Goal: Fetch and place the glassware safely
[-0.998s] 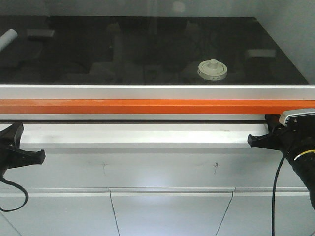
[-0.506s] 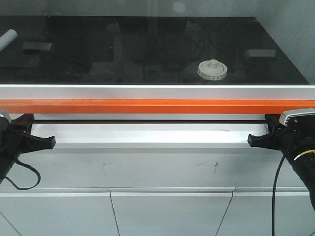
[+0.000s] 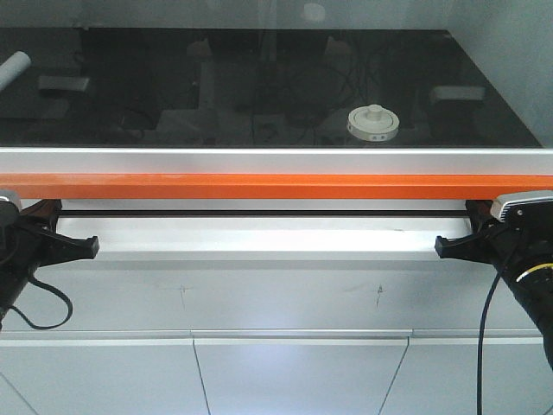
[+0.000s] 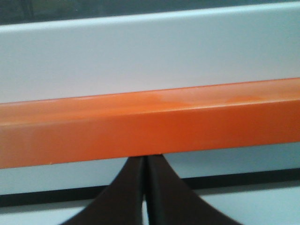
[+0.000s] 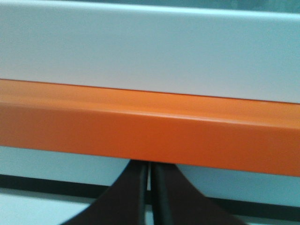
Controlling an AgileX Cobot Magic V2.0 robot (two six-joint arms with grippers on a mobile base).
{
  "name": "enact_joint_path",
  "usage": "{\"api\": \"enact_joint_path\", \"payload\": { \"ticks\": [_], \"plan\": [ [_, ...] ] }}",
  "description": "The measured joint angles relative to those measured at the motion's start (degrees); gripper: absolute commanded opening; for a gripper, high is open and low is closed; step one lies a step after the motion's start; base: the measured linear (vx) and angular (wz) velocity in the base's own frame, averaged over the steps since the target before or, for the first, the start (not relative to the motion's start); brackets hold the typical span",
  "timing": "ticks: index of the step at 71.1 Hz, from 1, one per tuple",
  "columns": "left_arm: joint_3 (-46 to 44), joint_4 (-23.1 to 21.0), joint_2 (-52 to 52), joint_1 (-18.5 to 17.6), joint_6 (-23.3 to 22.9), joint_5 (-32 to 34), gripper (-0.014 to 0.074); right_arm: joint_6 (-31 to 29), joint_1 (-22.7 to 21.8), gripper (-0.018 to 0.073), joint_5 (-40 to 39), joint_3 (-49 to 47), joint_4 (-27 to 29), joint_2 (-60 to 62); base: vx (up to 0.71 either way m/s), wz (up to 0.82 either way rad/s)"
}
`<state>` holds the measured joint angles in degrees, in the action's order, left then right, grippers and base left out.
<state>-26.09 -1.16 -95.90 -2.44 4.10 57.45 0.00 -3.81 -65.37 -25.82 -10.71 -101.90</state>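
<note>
The left gripper [image 3: 89, 249] at lower left and the right gripper [image 3: 441, 247] at lower right, two in all, held pressed-together jaws just under the one orange bar [image 3: 276, 186], seemingly to raise the sash [image 3: 276, 160]; the one white round device stood behind it, upper right of centre, one white tube [image 3: 13, 67] at upper left

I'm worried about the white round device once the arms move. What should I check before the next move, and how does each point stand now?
1. Left gripper sits just below the orange bar: ok.
2. Right gripper sits just below the same bar: ok.
3. Both grippers level with each other: ok.
4. Both grippers shut and holding nothing: ok.
5. Contact between grippers and bar: cannot tell.
6. White round device upright, beyond the bar and apart from both grippers: ok.
</note>
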Motion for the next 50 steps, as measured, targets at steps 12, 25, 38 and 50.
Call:
{"api": "enact_joint_path", "payload": {
  "ticks": [12,25,38,50],
  "plan": [
    [0.00,0.00,0.00,0.00,0.00,0.05,-0.0007,0.00,0.00,-0.0001,0.22,0.00,0.00,0.36,0.00,0.00],
    [0.00,0.00,0.99,0.00,0.00,-0.87,-0.0007,0.00,0.00,-0.0001,2.02,-0.10,0.00,1.85,0.00,0.00],
    [-0.04,0.00,2.81,0.00,0.00,-2.83,-0.0007,0.00,0.00,-0.0001,3.26,-0.10,0.00,3.34,0.00,0.00],
    [-2.08,0.08,4.80,0.00,0.00,-7.78,-0.0007,0.00,0.00,-0.0001,3.45,-0.10,0.00,4.46,0.00,0.00]
  ]
}}
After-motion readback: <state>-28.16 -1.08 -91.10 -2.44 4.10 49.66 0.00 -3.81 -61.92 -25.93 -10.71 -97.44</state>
